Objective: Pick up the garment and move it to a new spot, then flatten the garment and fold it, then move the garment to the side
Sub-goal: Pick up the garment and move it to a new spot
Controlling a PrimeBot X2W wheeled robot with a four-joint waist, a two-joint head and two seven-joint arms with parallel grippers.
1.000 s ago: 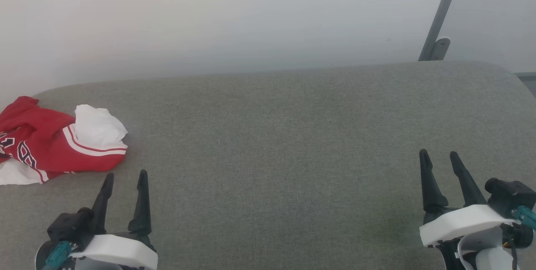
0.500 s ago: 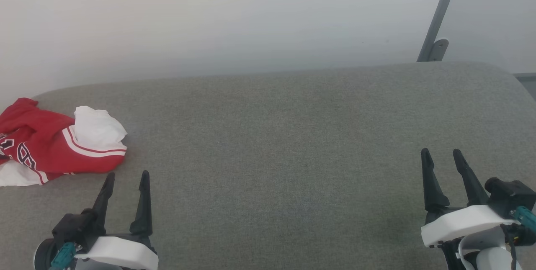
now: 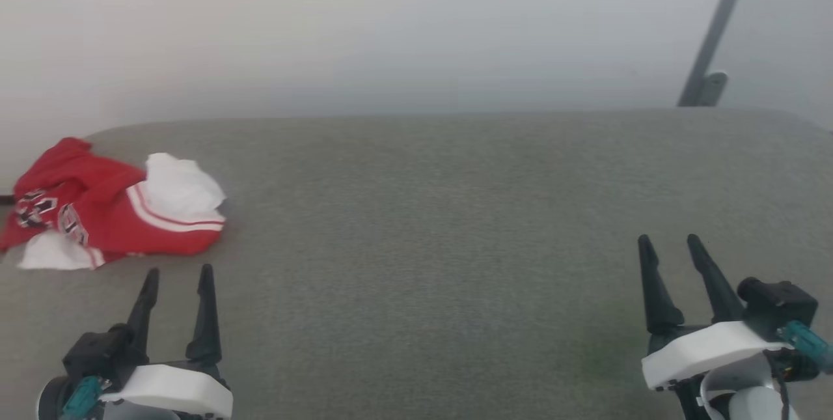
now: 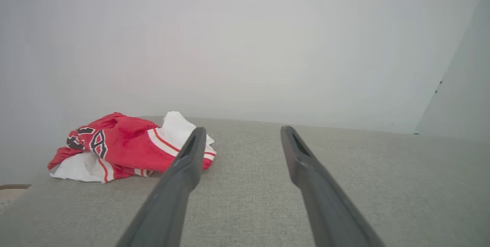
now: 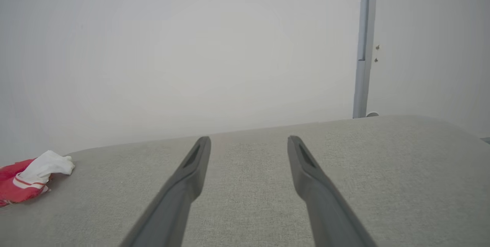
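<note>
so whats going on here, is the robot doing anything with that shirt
Nothing is being handled at this moment. The garment, a red and white jersey shirt, lies crumpled at the left end of the grey fabric surface. The left gripper is open just short of it, not touching it. The right gripper is open and empty over the right side. The pick-up has not yet begun.

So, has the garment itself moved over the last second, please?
No. The garment sits just as near the far left corner of the table; the whole view shifted, so the camera turned.
</note>
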